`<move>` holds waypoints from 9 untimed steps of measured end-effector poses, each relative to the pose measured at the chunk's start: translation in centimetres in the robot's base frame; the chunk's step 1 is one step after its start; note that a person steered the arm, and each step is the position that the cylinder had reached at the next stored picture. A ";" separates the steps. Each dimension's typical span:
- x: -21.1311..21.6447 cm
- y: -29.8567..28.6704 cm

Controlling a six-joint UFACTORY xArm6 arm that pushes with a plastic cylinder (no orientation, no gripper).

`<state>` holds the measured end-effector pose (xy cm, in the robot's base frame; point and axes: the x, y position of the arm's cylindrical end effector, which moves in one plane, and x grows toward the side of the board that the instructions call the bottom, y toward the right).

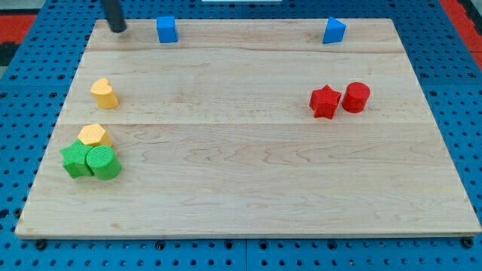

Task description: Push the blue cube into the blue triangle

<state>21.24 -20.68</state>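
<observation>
The pale wooden board (pixel 248 173) lies on a blue pegboard (pixel 463 90). My tip (pixel 118 29) rests near the board's top left corner, just left of the blue cube (pixel 166 30), apart from it. The blue triangle (pixel 334 31) sits well off at the view's top right. The rod has no jaws, and its upper part is cut off by the top edge.

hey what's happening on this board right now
My tip sits near the view's top-left corner of the wooden board, just left of the blue cube and not touching it. The blue triangle lies far off to the view's right along the same top edge, so the cube has not reached it yet. The red, yellow and green blocks sit apart from all this.
</observation>
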 end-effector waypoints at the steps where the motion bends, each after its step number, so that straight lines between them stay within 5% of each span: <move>1: -0.2 5.8; 3: 0.0 12.9; 4: 0.7 12.0; 6: 1.8 23.1; 7: 3.0 21.0; 9: 5.2 27.2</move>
